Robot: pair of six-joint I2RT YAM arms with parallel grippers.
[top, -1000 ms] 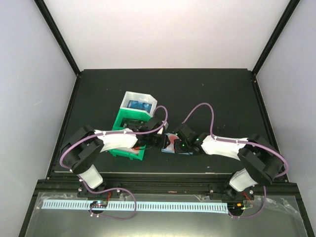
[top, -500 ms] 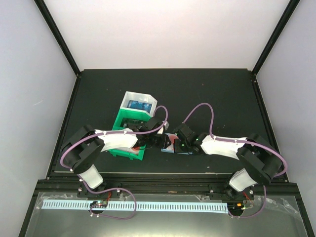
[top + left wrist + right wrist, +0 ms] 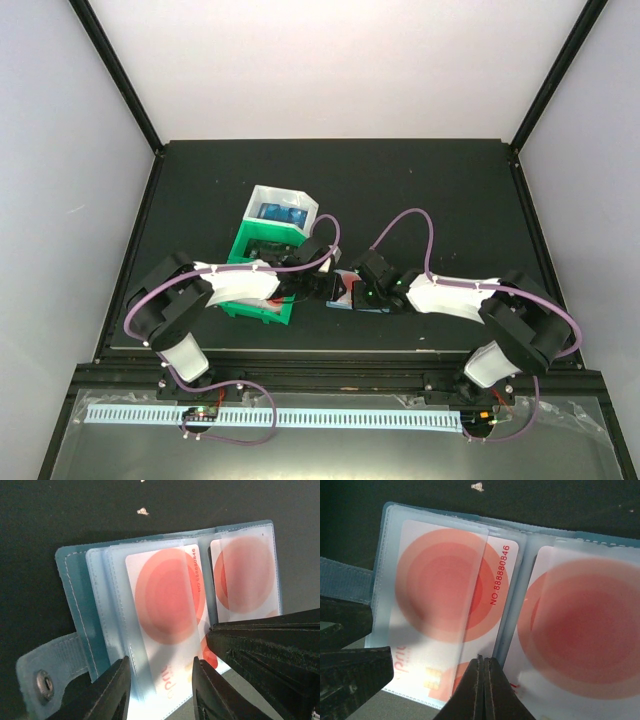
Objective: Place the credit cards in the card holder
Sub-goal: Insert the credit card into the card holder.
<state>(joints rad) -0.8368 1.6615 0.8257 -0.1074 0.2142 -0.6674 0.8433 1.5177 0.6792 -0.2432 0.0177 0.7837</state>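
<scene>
My left gripper (image 3: 161, 670), spread, straddles card holder (image 3: 70, 580); right gripper (image 3: 481, 662), pinched closed, hides its corner; green bin (image 3: 238, 250) just beside.

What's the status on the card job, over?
Left jaws open, straddling the edge of the open teal-blue folding card holder. Right jaws shut at its fold. Red-and-white plastic card partly under a clear sleeve, a second alongside. No obstruction visible.

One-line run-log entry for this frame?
stage: card insertion | card holder: open | red-and-white cards: one per page | left gripper: open, straddling one card | right gripper: shut, tips between pages
</scene>
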